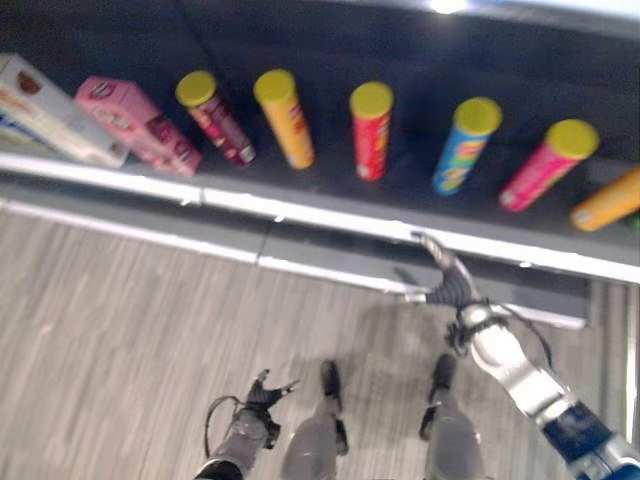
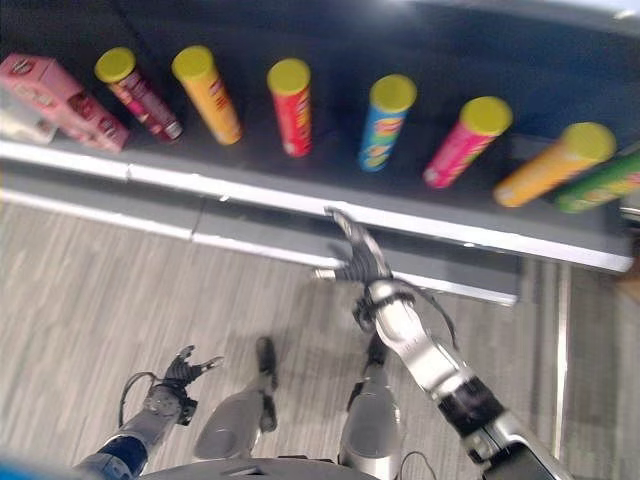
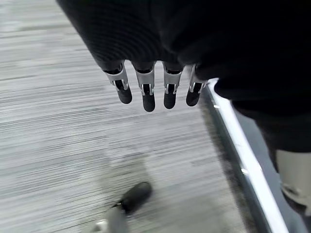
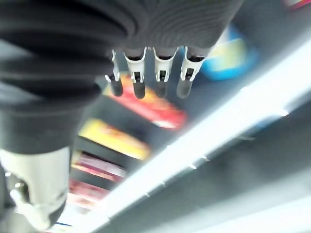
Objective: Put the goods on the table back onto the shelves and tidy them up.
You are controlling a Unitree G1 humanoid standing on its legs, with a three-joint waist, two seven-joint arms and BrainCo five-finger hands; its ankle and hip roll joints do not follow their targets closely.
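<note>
On the dark shelf (image 1: pixel 330 190), behind its white front rail (image 2: pixel 420 222), chip cans stand in a row; the red can (image 1: pixel 371 128) is the landmark. Left of it are orange (image 1: pixel 284 115) and maroon (image 1: pixel 214 114) cans and a pink box (image 1: pixel 135 121); right of it, blue (image 1: pixel 465 143) and pink (image 1: pixel 548 162) cans. Right hand (image 2: pixel 360 255) hovers before the rail, below the gap between the red and blue cans, fingers straight, empty. Left hand (image 1: pixel 262 394) hangs low over the floor, relaxed, empty. Cans look light, stiff and slick; grip mid-body.

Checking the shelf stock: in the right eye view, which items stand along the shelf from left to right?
Pink box → maroon can → orange can → red can → blue can → pink can → orange can → green can.
</note>
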